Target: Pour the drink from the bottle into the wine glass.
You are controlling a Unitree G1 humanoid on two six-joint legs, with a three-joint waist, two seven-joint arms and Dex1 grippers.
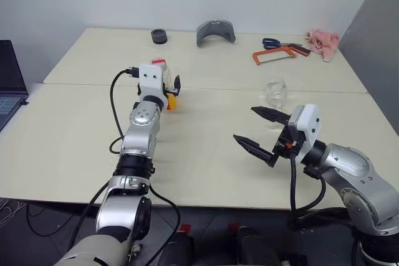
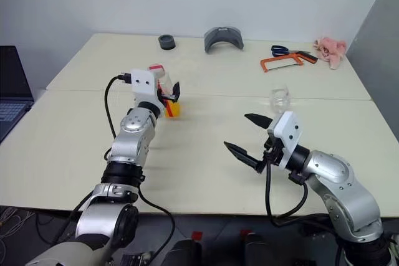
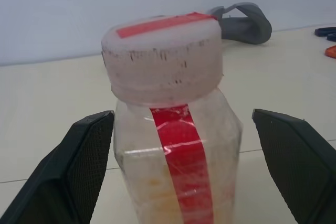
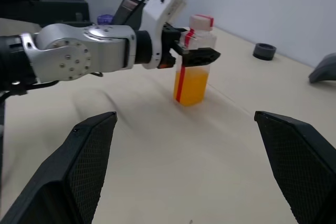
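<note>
Cream-coloured, the table (image 1: 206, 172) ran to a far edge lined with a grey curved piece (image 1: 216, 32), an orange hacksaw (image 1: 278, 54), a pink cloth (image 1: 323, 42) and a black ring (image 1: 159, 36). Left gripper (image 3: 178, 166) was spread on either side of the bottle (image 3: 176, 129), clear of its walls, near mid-table. Right gripper (image 1: 260, 130) gaped empty, the wine glass (image 1: 275, 95) just beyond. Orange drink (image 4: 191, 87) filled the bottle's lower half.
</note>
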